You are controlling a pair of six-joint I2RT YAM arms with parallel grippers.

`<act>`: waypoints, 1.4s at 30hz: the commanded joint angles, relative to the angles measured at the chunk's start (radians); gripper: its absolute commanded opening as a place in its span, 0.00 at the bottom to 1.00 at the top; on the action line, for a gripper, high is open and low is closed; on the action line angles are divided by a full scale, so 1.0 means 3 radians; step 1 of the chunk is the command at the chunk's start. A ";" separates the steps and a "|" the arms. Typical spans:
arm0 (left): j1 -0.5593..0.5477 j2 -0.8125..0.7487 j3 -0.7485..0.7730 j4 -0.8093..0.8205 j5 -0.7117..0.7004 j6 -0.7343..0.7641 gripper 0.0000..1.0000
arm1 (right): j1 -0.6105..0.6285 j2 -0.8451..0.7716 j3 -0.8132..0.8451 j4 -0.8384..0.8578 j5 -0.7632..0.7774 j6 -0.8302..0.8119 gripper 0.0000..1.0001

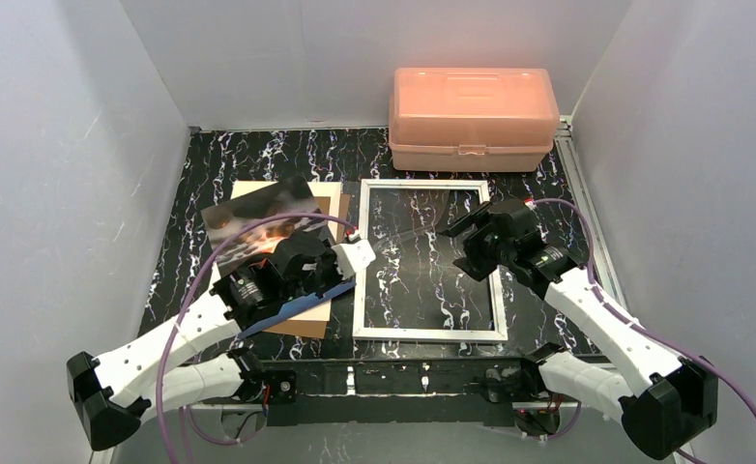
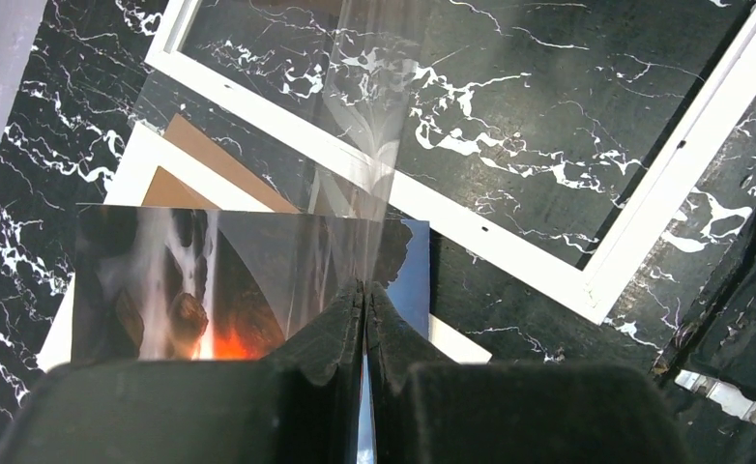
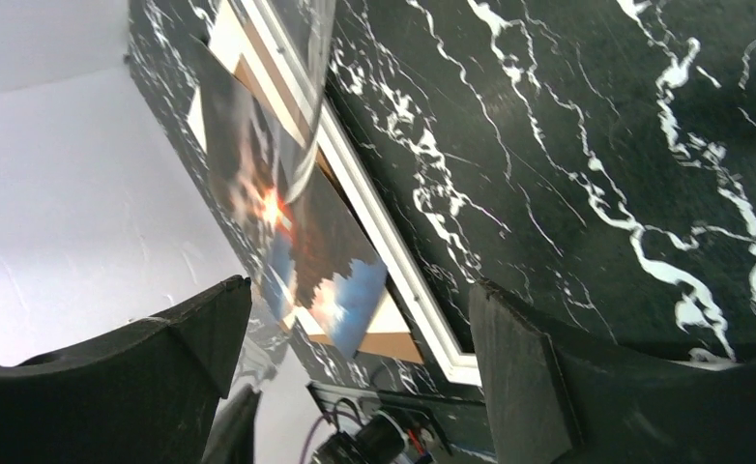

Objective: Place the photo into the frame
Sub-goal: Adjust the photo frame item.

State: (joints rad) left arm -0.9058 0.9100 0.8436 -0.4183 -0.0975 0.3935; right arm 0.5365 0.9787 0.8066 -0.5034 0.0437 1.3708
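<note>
Left gripper (image 2: 364,290): fingers pressed shut, pinching the edge of a clear flexible sheet (image 2: 379,116) that extends out over the thin-edged white rectangular frame (image 1: 429,334). Right gripper (image 3: 355,309): jaws wide, holding nothing, above the frame's opening. The glossy cloud photo with orange glow (image 1: 258,215) lies left of the frame, outside it, on a brown backing board (image 1: 304,325), partly under the left arm.

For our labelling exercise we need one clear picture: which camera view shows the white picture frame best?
Top external: the white picture frame appears nearly whole, all four sides in view. The left wrist view shows parts of three sides and two corners; the right wrist view shows one side and a corner.
</note>
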 commanded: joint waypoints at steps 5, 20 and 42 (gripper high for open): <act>-0.0023 -0.0162 -0.0079 0.0020 0.0112 0.0144 0.00 | -0.0150 0.0159 -0.0282 0.1039 -0.0117 0.0423 0.89; -0.0085 -0.0324 -0.0212 0.0060 0.0202 0.0359 0.00 | -0.0148 0.0849 -0.0109 0.1394 -0.0380 0.0329 0.77; -0.0110 -0.0399 -0.0130 -0.0129 0.0716 0.0166 0.63 | -0.0243 0.1419 0.0517 0.1602 -0.0885 -0.1120 0.01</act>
State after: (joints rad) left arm -0.9337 0.8211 0.7788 -0.4328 0.0479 0.4789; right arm 0.4870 1.3693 0.8600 -0.0761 -0.1261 1.2606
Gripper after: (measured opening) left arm 0.541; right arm 0.035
